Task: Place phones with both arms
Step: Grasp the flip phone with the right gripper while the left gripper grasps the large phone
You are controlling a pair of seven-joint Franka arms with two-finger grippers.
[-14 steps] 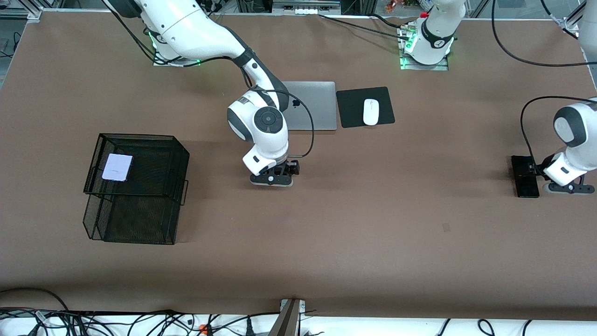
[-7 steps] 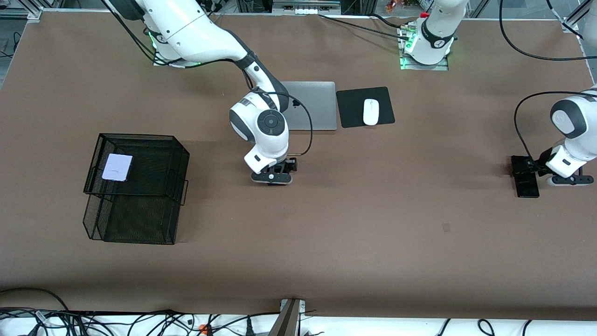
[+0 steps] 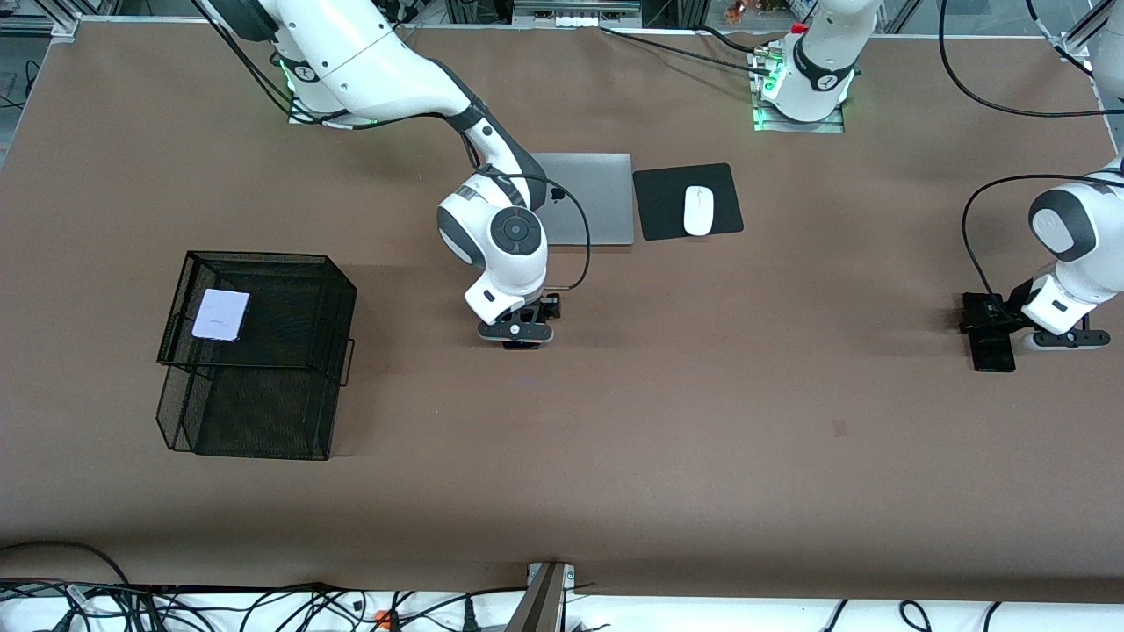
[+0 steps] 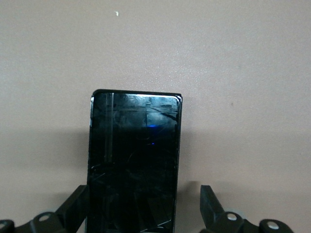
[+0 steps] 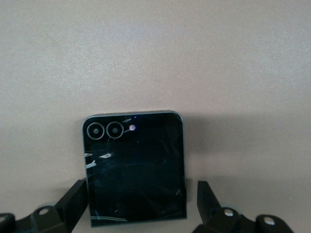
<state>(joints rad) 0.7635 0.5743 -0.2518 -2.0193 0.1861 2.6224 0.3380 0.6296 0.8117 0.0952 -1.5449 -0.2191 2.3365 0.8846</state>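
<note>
From my remote station: a broad brown counter (image 3: 615, 456) fills the frame, tangled black cables (image 3: 263, 606) along the lower edge, metal framing (image 3: 571, 13) across the top.

In the front view, the right gripper (image 3: 516, 335) hides nearly all of the small black phone (image 3: 520, 345). The left arm (image 3: 1073, 254) is cut off by the frame's right edge. The long black phone (image 4: 132, 165) runs past the left wrist view's bottom edge.

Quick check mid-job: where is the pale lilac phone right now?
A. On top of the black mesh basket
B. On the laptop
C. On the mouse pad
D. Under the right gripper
A: the lilac phone lies flat on the upper tier of the mesh basket, toward the right arm's end of the table.
</note>
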